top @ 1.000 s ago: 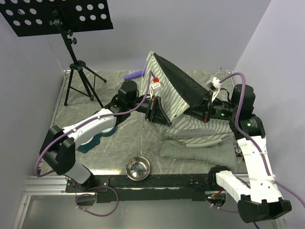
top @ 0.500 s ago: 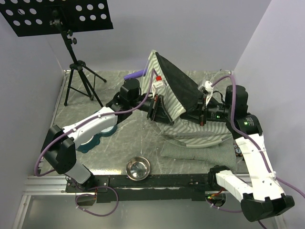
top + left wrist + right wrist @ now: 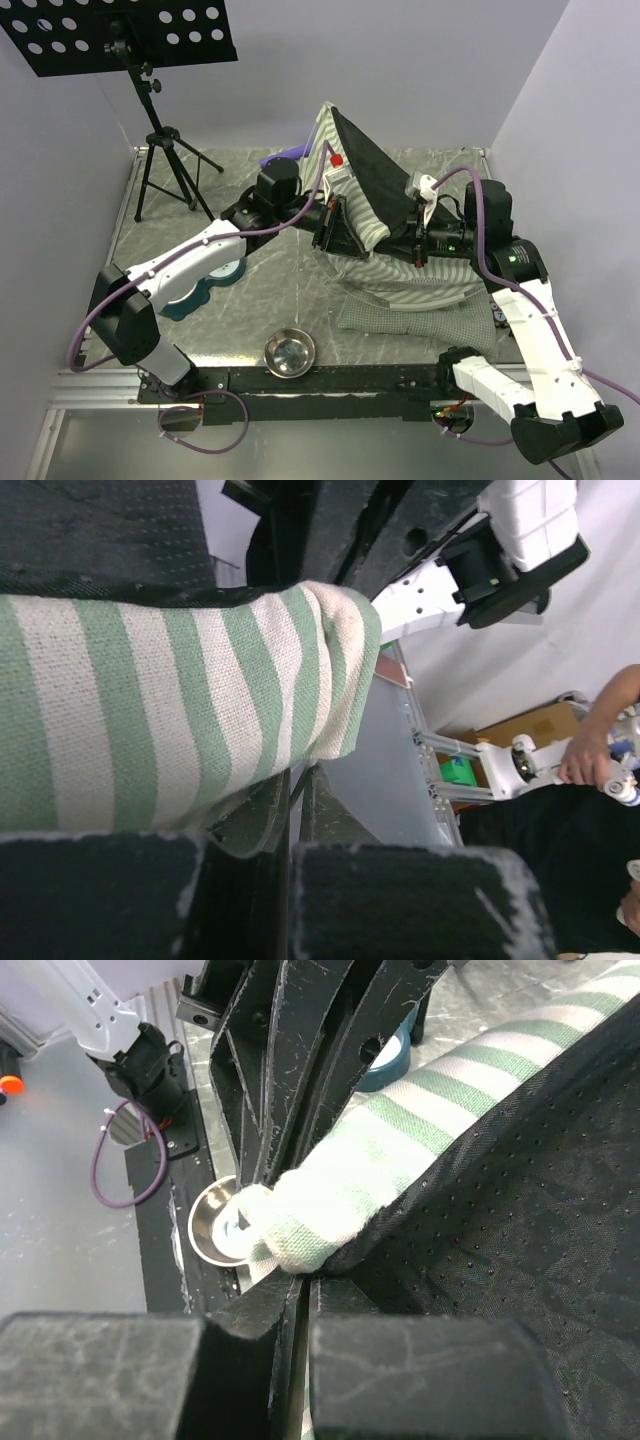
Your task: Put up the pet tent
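Pet tent point(image 3: 368, 182) peaked up, left hand point(image 3: 326, 228) pinching 1 striped edge, right hand point(image 3: 418, 243) pinching the same edge

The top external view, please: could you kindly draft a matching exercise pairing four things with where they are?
1 pet tent
2 steel bowl
3 teal bowl holder
4 checked cushion mat

a partly under the left arm
b raised, peak uppermost, in the middle
c alone by the near edge
d lying flat, right of the bowl

Pairs: 1-b, 2-c, 3-a, 4-d
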